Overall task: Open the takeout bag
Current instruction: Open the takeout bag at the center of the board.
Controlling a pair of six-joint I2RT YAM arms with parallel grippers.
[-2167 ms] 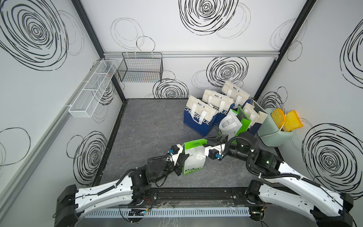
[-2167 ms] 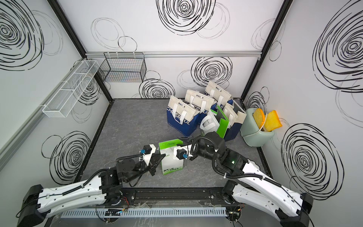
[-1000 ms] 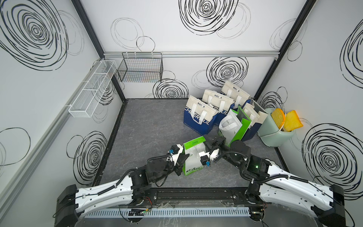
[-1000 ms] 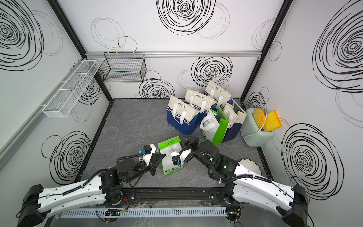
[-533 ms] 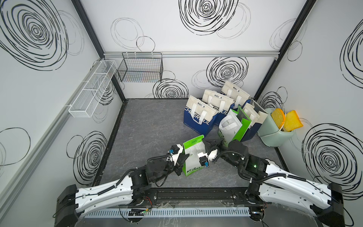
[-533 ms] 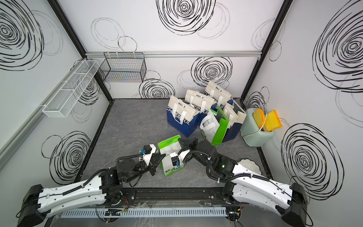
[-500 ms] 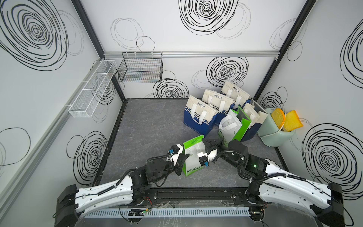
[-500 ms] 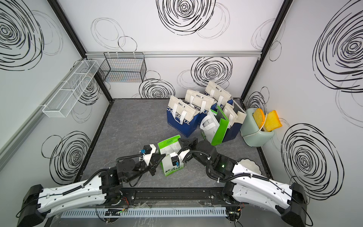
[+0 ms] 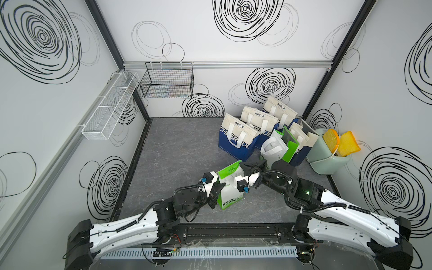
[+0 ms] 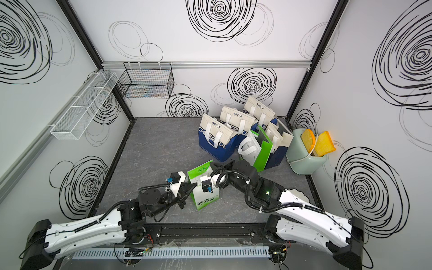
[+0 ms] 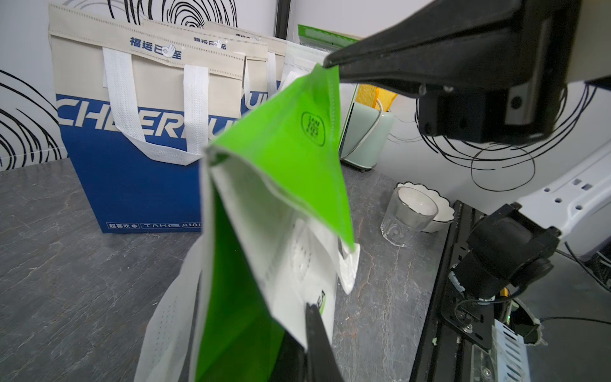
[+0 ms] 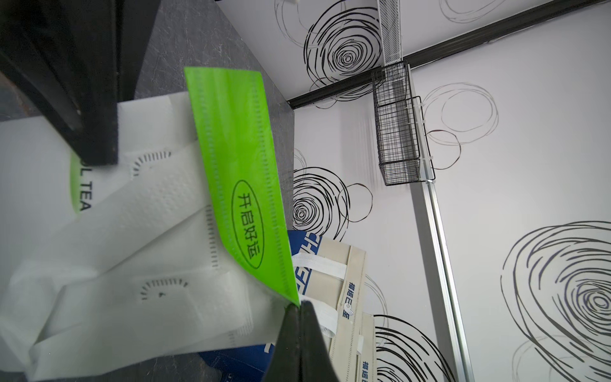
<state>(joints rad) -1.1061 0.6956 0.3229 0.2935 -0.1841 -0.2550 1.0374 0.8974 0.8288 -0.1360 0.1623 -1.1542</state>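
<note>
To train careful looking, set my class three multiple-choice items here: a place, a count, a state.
1. The mint toaster stands: A) in the wire basket B) beside the blue bags C) front left
2. How many toast slices stick out of it? A) one B) two C) four
3. The right gripper is: A) open B) shut on a glass C) shut on the green flap's corner

B: it stands next to the bags; B: two yellow slices show; C: its tips pinch the flap.
</note>
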